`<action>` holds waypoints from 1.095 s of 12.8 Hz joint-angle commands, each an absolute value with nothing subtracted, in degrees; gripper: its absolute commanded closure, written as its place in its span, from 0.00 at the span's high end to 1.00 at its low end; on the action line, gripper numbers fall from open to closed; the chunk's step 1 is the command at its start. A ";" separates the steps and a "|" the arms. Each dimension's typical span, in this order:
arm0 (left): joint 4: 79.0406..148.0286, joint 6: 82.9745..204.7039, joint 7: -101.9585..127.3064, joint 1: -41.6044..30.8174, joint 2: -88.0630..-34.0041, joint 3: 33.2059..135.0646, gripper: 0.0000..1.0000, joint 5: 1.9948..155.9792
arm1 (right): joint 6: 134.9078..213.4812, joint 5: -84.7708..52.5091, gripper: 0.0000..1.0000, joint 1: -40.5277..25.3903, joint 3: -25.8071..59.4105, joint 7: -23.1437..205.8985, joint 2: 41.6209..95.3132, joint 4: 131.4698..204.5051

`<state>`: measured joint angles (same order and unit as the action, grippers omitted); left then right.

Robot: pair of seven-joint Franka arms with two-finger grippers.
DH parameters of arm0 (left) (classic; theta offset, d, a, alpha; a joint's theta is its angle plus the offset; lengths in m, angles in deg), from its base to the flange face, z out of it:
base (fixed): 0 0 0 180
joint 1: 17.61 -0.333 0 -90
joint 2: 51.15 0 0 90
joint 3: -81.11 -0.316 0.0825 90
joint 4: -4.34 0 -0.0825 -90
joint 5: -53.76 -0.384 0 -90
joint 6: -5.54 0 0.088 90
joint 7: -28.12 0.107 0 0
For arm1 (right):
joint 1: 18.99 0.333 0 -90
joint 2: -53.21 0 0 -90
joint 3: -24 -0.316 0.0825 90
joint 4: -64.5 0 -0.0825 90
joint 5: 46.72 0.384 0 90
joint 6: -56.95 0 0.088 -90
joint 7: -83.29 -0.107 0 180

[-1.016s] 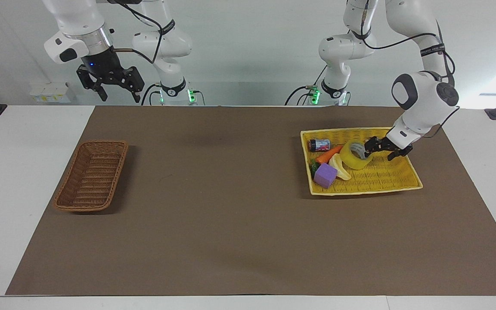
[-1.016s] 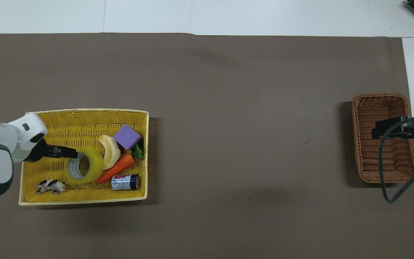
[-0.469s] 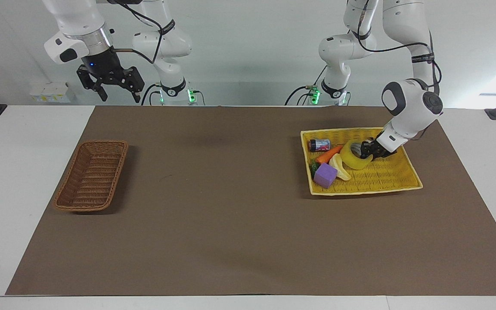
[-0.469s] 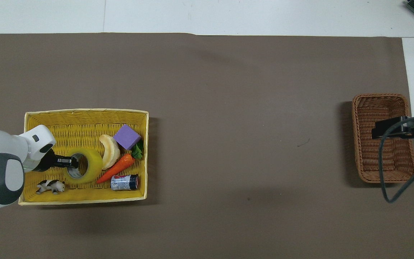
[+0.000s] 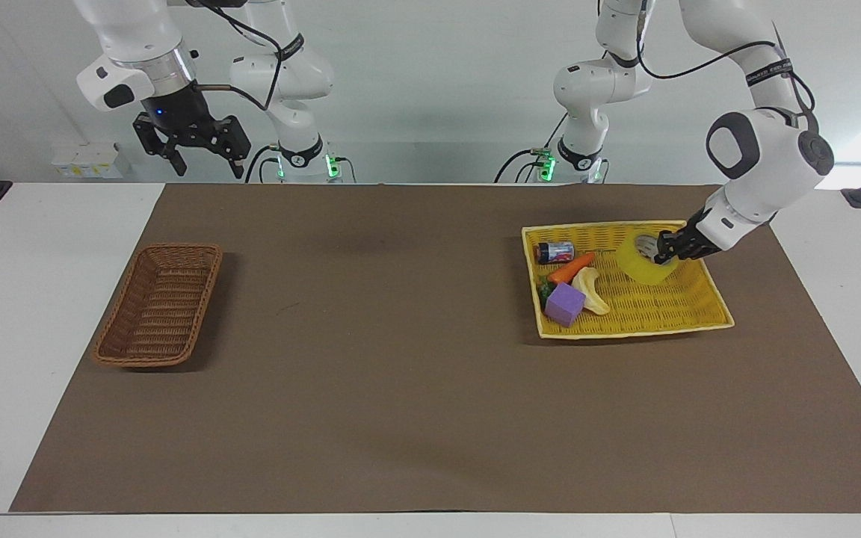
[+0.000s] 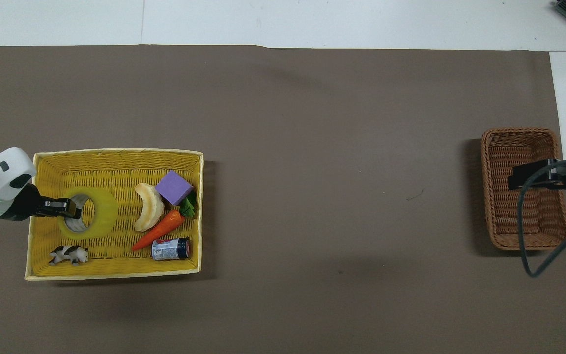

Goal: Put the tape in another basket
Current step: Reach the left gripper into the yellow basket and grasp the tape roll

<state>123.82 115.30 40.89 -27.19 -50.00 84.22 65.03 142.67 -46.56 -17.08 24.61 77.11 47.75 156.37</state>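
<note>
Tape (image 5: 646,267) now lifted off the weave of the yellow tray (image 5: 692,314), gripped at its rim by the left gripper (image 5: 662,247); a second ago lying flat there with the fingers (image 6: 64,208) just reaching its core. Carried toward the left arm's end of the tray, away from the banana (image 5: 592,288) and carrot (image 5: 571,268) it had been touching, now apart from both. Tipped up in the facing view, core opening turned toward the gripper. Left arm's wrist drawn back and raised, out past the tray's edge in the overhead view.
</note>
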 commanded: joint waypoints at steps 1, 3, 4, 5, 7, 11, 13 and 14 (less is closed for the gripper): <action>119.22 111.98 35.08 -26.58 -50.01 84.62 0.00 65.89 | 142.20 -45.33 1.00 -17.32 24.44 78.28 46.71 157.14; 118.86 112.42 31.30 -24.57 -50.01 85.41 0.00 65.89 | 142.12 -43.82 1.00 -17.24 24.27 78.19 46.71 156.35; 118.86 112.51 29.63 -23.51 -50.01 85.41 0.00 65.89 | 141.94 -44.26 1.00 -16.37 23.74 78.28 45.93 157.13; 118.86 112.85 27.44 -21.41 -50.01 85.50 0.00 65.89 | 142.37 -43.82 1.00 -15.14 23.56 77.50 45.31 158.27; 117.02 113.03 19.02 -15.53 -50.44 85.68 0.00 65.98 | 142.90 -43.03 1.00 -14.95 23.48 77.31 45.56 158.72; 116.31 114.79 4.68 -5.33 -50.62 85.68 0.00 71.32 | 142.82 -32.85 1.00 -13.91 23.39 77.32 44.95 163.01; 115.96 115.93 0.54 -1.46 -50.62 85.68 0.00 73.88 | 145.96 -27.68 1.00 -12.49 23.48 76.09 45.21 165.56; 115.52 116.54 -2.00 -0.31 -50.71 85.68 0.00 76.24 | 148.42 -23.38 1.00 -12.49 23.48 74.34 45.22 167.23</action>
